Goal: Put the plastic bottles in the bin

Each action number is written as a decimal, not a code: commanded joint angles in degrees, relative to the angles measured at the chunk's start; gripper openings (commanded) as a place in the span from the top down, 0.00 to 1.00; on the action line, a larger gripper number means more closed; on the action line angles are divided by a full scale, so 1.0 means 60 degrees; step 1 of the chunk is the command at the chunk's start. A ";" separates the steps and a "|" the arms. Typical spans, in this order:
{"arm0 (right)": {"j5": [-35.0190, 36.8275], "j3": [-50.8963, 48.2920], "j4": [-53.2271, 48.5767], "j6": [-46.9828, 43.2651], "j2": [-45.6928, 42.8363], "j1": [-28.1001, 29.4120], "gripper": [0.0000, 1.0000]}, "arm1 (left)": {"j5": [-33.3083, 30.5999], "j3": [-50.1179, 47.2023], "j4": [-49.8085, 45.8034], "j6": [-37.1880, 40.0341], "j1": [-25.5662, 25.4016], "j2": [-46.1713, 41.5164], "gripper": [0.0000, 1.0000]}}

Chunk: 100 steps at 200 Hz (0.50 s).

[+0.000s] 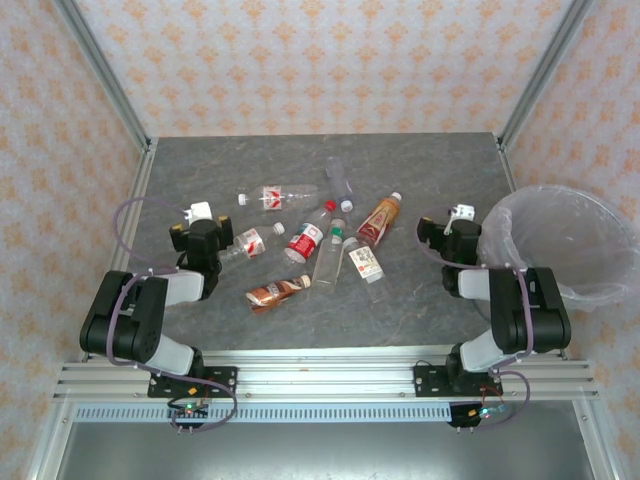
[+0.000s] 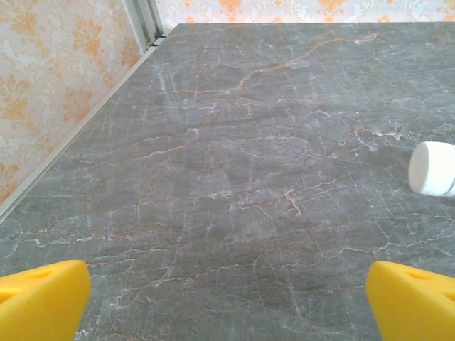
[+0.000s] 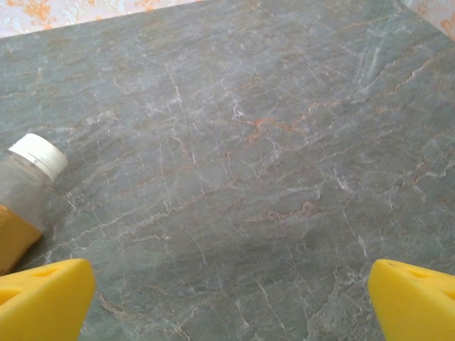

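Several plastic bottles lie scattered mid-table: one with a red-and-white label (image 1: 280,196), a clear one (image 1: 340,180), an orange-labelled one (image 1: 380,220), a red-capped one (image 1: 308,238), a green-capped one (image 1: 330,258) and a crushed brown one (image 1: 275,292). The bin (image 1: 590,285), translucent and bag-lined, stands at the right edge. My left gripper (image 2: 227,305) is open over bare table, with a white cap (image 2: 432,168) ahead to its right. My right gripper (image 3: 231,305) is open too, and the orange bottle's neck (image 3: 28,185) lies ahead to its left. Neither holds anything.
In the top view the left arm (image 1: 202,240) sits left of the bottles, with one small bottle (image 1: 248,243) right beside it. The right arm (image 1: 455,240) sits between the bottles and the bin. Metal frame posts and patterned walls enclose the grey marble table (image 1: 420,160).
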 commanded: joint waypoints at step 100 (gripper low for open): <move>-0.1578 0.2451 -0.4251 0.2022 -0.1808 0.0105 0.01 | -0.0719 0.2717 -0.7953 -0.4412 -0.0086 -0.3767 0.00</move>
